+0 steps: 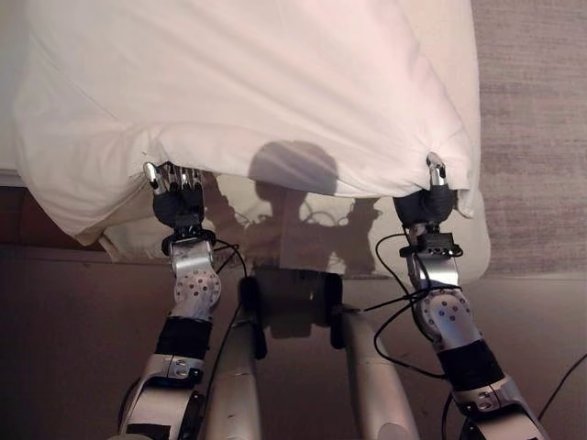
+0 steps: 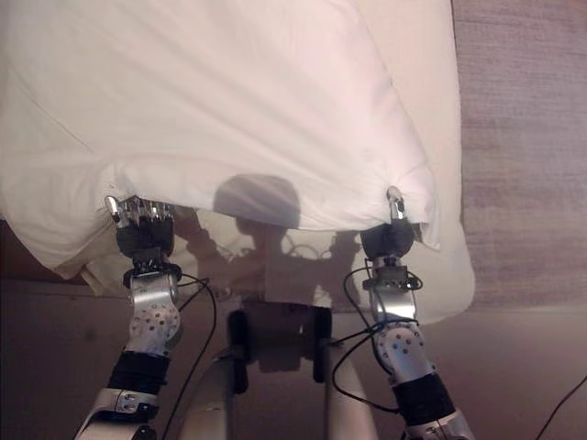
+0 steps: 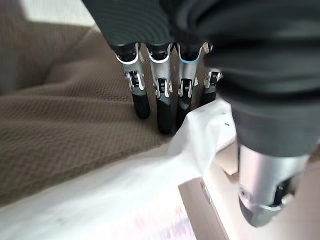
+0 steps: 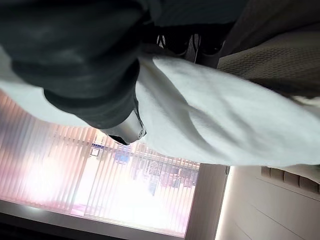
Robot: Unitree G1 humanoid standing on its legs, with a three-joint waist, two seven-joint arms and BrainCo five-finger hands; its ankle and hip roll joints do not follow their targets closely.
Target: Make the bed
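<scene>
The floor was a dark brownish surface along the near side, with a grey textured carpet (image 1: 537,137) off to the right of the bed (image 1: 459,55). The bed itself ran away from the robot, and a big white duvet (image 1: 248,82) was spread over most of it, puffed up and hanging a bit over the near edge and the left side. Both hands were up at that near hem, well apart from each other. The left hand (image 1: 174,188) was open at the hem near the left corner, and from its wrist camera you could see the fingers (image 3: 161,107) pointing down against a brown knit blanket (image 3: 65,130) with the white duvet edge bunched between them and the thumb (image 3: 260,192), but it wasn't a pinch on the cloth yet. The right hand (image 1: 429,197) was at the hem toward the right corner, with the fabric puckered right where one silver digit stuck up into it. From that wrist camera the white cloth wrapped over the dark hand cover and the fingers were buried in it, so I honestly couldn't tell if they were closed or not. Same camera caught a bright window with vertical blinds (image 4: 100,175) off in the background.
</scene>
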